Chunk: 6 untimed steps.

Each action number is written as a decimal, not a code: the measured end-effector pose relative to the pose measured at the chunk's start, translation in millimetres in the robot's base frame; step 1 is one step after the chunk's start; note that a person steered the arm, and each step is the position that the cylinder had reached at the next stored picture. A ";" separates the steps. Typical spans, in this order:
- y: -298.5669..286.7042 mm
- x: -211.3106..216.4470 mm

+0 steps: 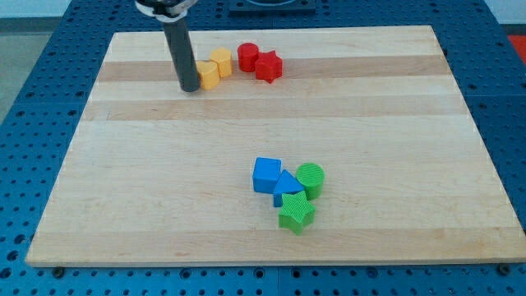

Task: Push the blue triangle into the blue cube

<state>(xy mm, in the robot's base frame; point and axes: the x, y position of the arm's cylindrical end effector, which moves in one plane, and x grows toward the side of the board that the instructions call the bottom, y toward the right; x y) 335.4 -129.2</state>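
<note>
The blue cube [266, 174] sits below the board's middle. The blue triangle [288, 187] lies right beside it on its lower right, touching it. A green cylinder [311, 178] sits to the triangle's right and a green star [296, 213] just below it, both touching it. My tip [190, 87] is far away at the view's upper left, resting on the board next to the left side of a yellow block [207, 74].
A second yellow block [221, 62] sits beside the first. A red cylinder [248, 57] and a red star [268, 66] lie to their right near the top edge. The wooden board [123, 205] lies on a blue perforated table.
</note>
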 end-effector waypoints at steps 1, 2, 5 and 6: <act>8.3 -2.2; 4.5 -0.1; -2.8 130.9; 3.4 213.9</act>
<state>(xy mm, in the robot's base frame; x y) 549.3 -125.8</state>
